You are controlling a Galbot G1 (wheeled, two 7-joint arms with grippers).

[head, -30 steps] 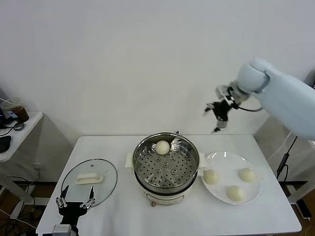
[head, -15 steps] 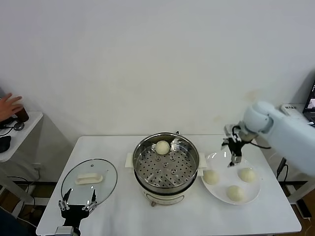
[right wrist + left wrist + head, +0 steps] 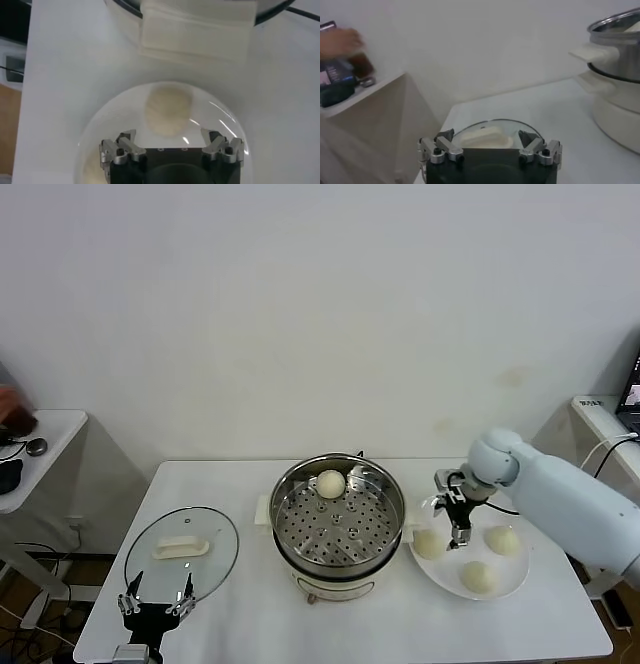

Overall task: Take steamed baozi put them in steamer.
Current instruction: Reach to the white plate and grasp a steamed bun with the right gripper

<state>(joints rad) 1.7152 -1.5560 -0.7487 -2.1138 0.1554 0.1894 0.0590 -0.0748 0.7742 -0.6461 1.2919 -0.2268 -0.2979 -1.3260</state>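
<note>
Right gripper (image 3: 459,527) having dropped from high up, I'm hovering fingers spread wide, empty, over nearest plate baozi (image 3: 168,109); grasp next.

Head view high, facing down on desk (image 3: 250,604); left wrist low, level, near lid (image 3: 492,131); right wrist straight down over plate (image 3: 100,125), close; all share steamer (image 3: 340,514).

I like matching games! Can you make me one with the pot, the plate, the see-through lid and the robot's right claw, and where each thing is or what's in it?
Things:
1. steamer
2. plate
3. glass lid
4. right gripper

Descriptions:
A. lying flat on the table, left of the pot
B. open, over the plate's nearest bun
C. holds one baozi
D. holds three baozi

Pairs: 1-C, 2-D, 3-A, 4-B
</note>
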